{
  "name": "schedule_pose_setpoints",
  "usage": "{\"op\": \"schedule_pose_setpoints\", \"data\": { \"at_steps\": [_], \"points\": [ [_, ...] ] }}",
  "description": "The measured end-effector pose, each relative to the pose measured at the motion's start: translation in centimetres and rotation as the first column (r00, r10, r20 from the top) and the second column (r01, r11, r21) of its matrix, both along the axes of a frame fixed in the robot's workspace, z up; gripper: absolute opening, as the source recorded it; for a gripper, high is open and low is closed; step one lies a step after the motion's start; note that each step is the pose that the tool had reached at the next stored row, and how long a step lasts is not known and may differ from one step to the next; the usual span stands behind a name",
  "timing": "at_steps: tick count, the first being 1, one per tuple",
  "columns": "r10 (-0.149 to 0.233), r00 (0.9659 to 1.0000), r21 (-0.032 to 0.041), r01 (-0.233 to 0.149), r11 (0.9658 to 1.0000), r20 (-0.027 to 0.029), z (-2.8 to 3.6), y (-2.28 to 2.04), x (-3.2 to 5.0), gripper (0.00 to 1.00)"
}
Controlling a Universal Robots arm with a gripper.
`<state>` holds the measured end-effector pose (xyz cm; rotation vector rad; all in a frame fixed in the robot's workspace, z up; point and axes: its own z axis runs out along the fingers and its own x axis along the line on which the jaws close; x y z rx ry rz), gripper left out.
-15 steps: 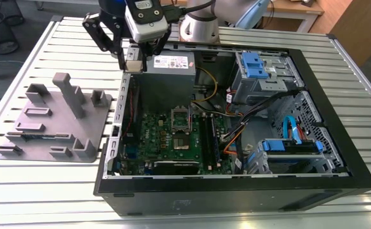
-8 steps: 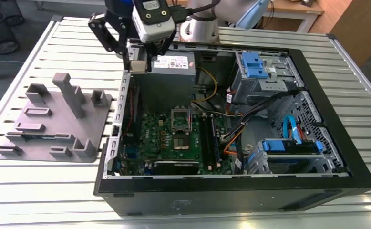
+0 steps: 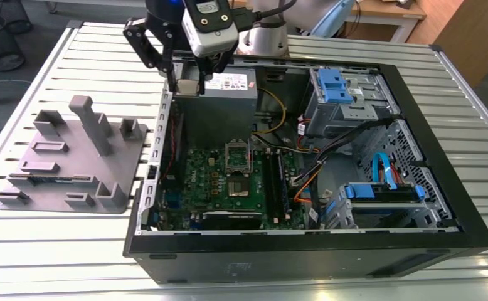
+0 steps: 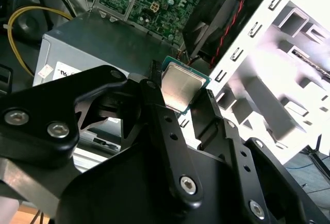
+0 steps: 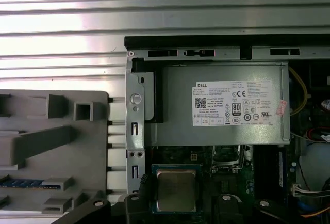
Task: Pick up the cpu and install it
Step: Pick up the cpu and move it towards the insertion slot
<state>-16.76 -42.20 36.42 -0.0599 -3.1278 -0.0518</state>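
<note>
The gripper [image 4: 181, 96] clamps the cpu [image 4: 178, 82] by its edges above the power supply [image 5: 175, 105], near the case wall [image 5: 135, 131]

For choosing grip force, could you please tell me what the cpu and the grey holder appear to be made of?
The cpu: shiny silver metal top, reflecting light, with green board edging. The grey holder: matte, uniform grey, probably plastic.
</note>
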Motion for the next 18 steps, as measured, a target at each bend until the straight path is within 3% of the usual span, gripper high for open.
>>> {"op": "schedule_pose_setpoints", "data": {
  "at_steps": [18],
  "points": [
    [0.0,1.0,0.0001,0.0,1.0,0.0,-0.01,0.0,1.61,0.47]
  ]
}}
